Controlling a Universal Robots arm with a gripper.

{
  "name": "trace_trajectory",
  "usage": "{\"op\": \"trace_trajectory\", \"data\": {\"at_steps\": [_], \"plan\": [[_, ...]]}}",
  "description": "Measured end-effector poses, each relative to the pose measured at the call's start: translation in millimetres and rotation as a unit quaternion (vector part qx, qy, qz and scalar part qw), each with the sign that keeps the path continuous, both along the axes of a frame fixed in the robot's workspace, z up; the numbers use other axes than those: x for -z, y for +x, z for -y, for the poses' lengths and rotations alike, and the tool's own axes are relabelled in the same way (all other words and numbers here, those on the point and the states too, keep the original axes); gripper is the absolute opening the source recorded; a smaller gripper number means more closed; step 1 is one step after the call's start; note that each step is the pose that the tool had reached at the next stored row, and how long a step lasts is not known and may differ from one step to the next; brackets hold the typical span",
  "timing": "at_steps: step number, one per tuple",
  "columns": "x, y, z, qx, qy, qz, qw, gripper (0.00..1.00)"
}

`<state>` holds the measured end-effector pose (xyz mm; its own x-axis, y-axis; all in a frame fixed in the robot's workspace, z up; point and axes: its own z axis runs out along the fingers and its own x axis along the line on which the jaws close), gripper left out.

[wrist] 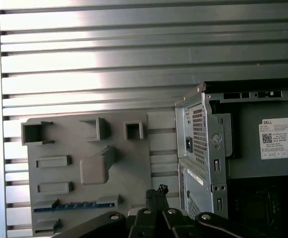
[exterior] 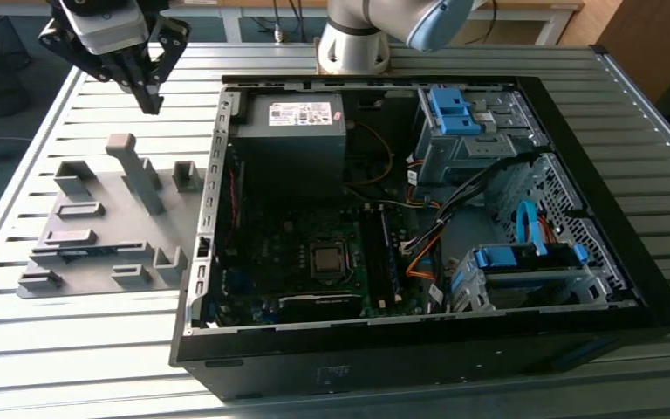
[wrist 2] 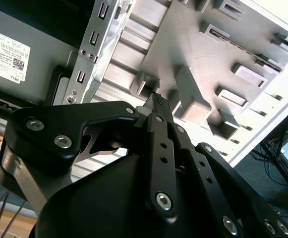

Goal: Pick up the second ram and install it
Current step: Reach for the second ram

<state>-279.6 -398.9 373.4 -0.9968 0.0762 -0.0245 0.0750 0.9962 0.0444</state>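
Observation:
The second ram (wrist: 75,204) is a thin dark strip standing on edge in a slot of the grey fixture plate (wrist: 134,168). In the exterior view the ram (exterior: 79,252) lies near the plate's near end, on that view's left. My gripper (exterior: 149,103) hangs above the table beyond the plate's far end, well apart from the ram. Its fingers are shut with nothing between them, as both wrist views show (wrist 2: 156,99) (wrist: 156,191). The open computer case (exterior: 428,218) lies beside the plate, with its motherboard (exterior: 311,262) exposed.
Tall grey blocks (exterior: 140,170) rise from the fixture plate. The case's metal side wall (exterior: 213,201) stands next to the plate. Inside the case are a power supply (exterior: 294,118), blue drive-bay clips (exterior: 452,109) and loose cables (exterior: 422,236). The slatted table (exterior: 32,349) lies underneath.

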Motion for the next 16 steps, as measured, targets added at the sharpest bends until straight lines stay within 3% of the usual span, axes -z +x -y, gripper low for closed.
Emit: {"op": "trace_trajectory", "data": {"at_steps": [16], "plan": [[0.9,-7.3,0.0,0.000,0.0000,0.0000,1.0000,0.11]]}}
